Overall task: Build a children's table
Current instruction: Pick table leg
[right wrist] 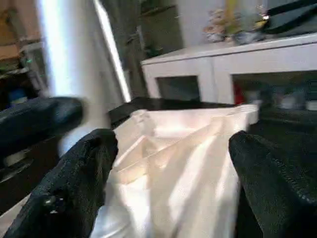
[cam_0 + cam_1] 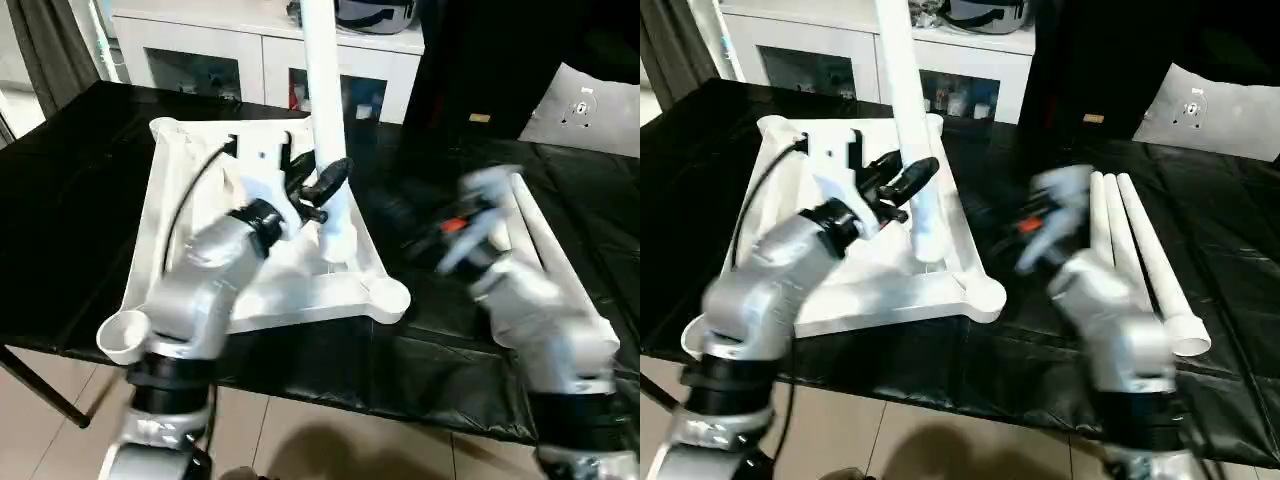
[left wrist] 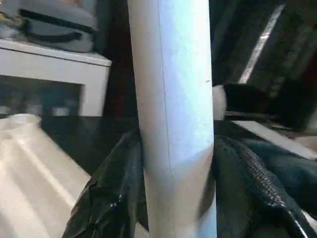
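The white tabletop (image 2: 190,190) lies upside down on the black-covered table, ribs up, with round sockets at its corners (image 2: 388,296). My left gripper (image 2: 322,186) is shut on a white leg (image 2: 325,110), which it holds upright. The leg's lower end (image 2: 338,245) hangs in the air above the top, near its front right corner and not in a corner socket. In the left wrist view the leg (image 3: 173,99) fills the gap between both fingers (image 3: 111,198). My right gripper (image 2: 1050,215) hovers blurred to the right of the top, open, its fingers (image 1: 74,173) wide apart around nothing. Three loose legs (image 2: 1140,255) lie side by side further right.
White cabinets with glass doors (image 2: 230,60) stand behind the table. A flat grey-white panel (image 2: 590,105) lies at the back right, beside a tall dark shape (image 2: 480,60). The black cloth (image 2: 70,220) ends at the front edge over a tiled floor (image 2: 330,440).
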Available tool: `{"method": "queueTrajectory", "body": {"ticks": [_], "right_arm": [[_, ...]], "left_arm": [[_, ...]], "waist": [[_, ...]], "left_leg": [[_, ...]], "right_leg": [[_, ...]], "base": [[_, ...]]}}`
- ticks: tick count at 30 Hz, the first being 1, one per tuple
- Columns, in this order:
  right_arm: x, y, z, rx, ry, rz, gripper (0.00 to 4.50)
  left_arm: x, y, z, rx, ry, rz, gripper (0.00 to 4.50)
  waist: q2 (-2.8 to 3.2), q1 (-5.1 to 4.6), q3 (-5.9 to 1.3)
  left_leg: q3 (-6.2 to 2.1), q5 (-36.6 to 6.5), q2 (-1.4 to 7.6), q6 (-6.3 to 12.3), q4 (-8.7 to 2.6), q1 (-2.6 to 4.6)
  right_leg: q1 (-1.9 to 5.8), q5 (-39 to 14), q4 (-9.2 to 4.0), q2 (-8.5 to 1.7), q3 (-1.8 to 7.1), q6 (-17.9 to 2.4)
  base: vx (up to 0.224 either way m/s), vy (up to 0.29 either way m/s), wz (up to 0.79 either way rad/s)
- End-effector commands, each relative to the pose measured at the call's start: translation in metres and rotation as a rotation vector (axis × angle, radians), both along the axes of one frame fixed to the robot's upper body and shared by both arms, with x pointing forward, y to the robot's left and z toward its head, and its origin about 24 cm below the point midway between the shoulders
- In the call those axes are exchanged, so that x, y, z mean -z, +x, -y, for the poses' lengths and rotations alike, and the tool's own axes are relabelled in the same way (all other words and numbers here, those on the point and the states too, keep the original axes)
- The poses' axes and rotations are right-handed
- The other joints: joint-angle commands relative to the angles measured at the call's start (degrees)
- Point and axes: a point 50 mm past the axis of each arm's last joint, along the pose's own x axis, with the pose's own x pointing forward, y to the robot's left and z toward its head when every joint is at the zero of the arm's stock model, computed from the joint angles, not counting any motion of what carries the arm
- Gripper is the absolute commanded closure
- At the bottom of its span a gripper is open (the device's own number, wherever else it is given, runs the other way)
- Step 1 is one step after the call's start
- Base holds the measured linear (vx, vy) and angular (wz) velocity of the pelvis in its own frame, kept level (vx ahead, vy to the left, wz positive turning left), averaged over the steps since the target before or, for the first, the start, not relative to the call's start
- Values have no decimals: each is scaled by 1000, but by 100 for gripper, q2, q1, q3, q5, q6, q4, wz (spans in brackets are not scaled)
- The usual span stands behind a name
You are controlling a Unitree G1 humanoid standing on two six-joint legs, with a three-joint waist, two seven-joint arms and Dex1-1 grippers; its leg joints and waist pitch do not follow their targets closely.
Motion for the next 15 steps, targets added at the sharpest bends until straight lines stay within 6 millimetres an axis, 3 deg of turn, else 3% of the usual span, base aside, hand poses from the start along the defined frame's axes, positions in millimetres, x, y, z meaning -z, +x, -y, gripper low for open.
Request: {"method": "queueTrajectory", "body": {"ticks": [1,4,6,12,15], "right_arm": [[-2,1,8,22,12,-36,11],[-5,-5,14,-62,27,-48,0],[-5,-6,14,-78,28,-48,0],[-11,-28,2,-372,-68,-15,0],[-15,-32,-2,-450,-119,3,0]], "left_arm": [[-6,0,0,65,-20,2,261],[-15,-6,-4,224,-77,8,262],[-16,-7,-4,252,-72,18,262],[-23,-12,-2,391,41,71,262],[-28,-16,4,464,104,133,262]], "waist": [[8,18,-408],[-47,22,-406],[-33,31,-396],[-3,54,-390],[-18,73,-386]], "left_leg": [[-199,-315,473,142,-347,106],[-176,-295,448,197,-332,90],[-177,-324,457,213,-338,89],[-193,-402,480,224,-346,96],[-191,-447,483,208,-351,105]], "right_leg": [[202,-23,-417,-780,393,-942],[220,-89,-435,-792,393,-958],[210,-259,-450,-794,390,-925],[211,-391,-462,-798,387,-811],[198,-567,-483,-791,395,-791]], "base": [[0,0,0],[0,0,0],[0,0,0],[0,0,0],[0,0,0]]}}
